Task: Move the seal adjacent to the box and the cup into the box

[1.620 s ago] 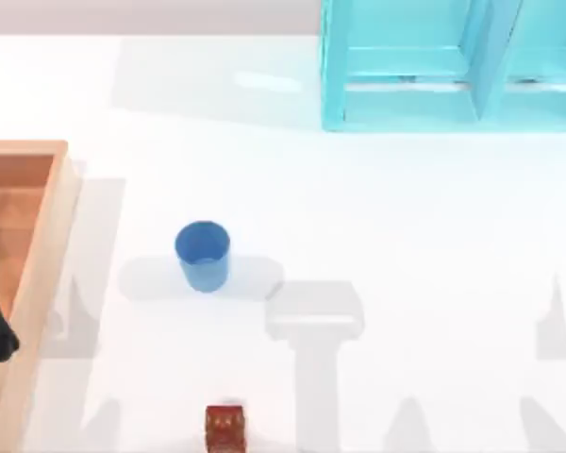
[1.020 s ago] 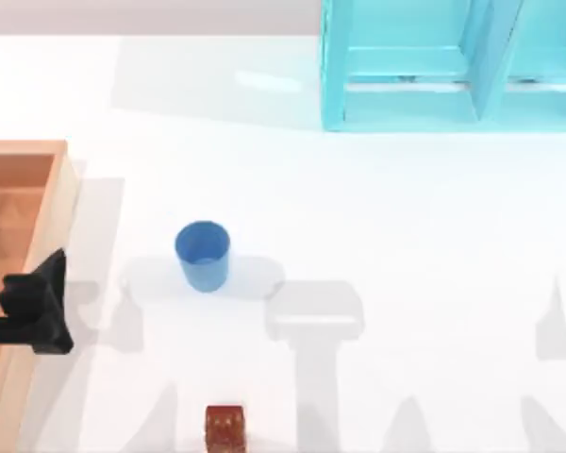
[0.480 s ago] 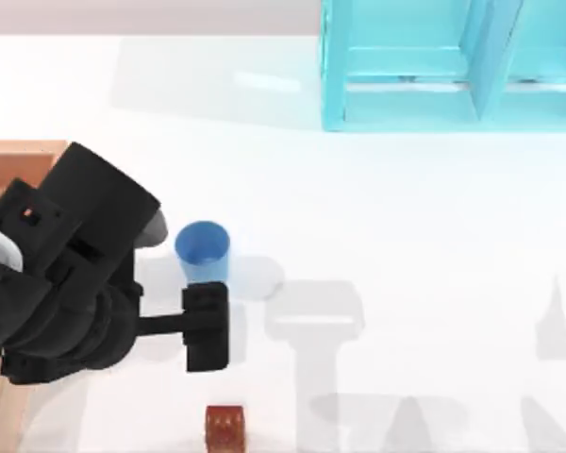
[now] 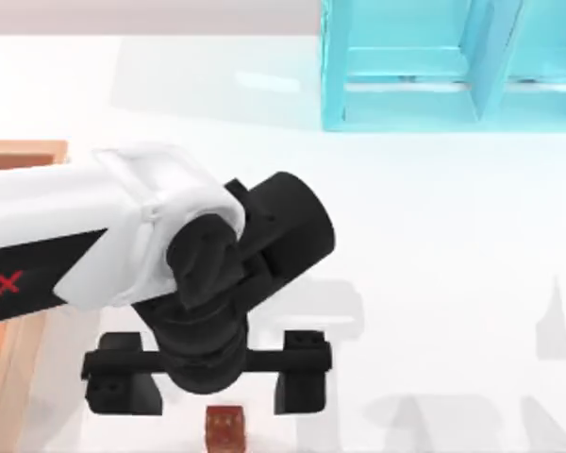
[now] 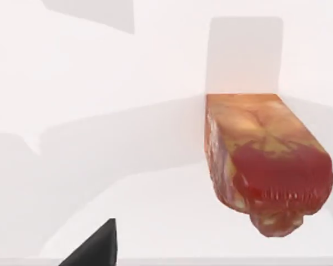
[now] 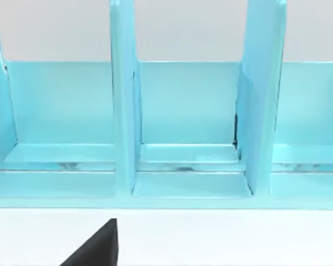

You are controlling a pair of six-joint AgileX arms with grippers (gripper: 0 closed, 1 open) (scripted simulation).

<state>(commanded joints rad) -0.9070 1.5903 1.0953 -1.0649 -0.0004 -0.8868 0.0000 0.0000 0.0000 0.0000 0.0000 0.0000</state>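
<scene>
White table bears the seal, below the wide-spread left claw.

White table with three things in sight.
Seal at the near edge, box left, cyan shelf cabinet far right.

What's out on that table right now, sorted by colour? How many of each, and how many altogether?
Reddish-brown: 1, the seal
Orange-tan wood: 1, the box
Cyan-blue: 1, the shelf cabinet
Total: 3 things in sight, not counting the left arm reaching across with its open left gripper above the seal.
</scene>
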